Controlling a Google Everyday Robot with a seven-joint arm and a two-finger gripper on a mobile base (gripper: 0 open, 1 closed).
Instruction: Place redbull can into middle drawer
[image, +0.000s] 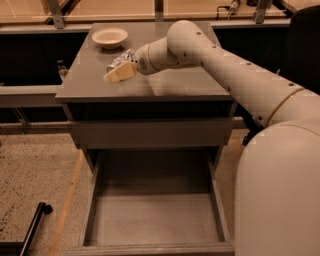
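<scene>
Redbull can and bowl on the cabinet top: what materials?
Redbull can: likely thin metal, glossy, with bright silver glints. Bowl: ceramic or plastic, can't tell which; matte cream, even tone, no glints. Pincer sits right at the can, over the cabinet top.
</scene>
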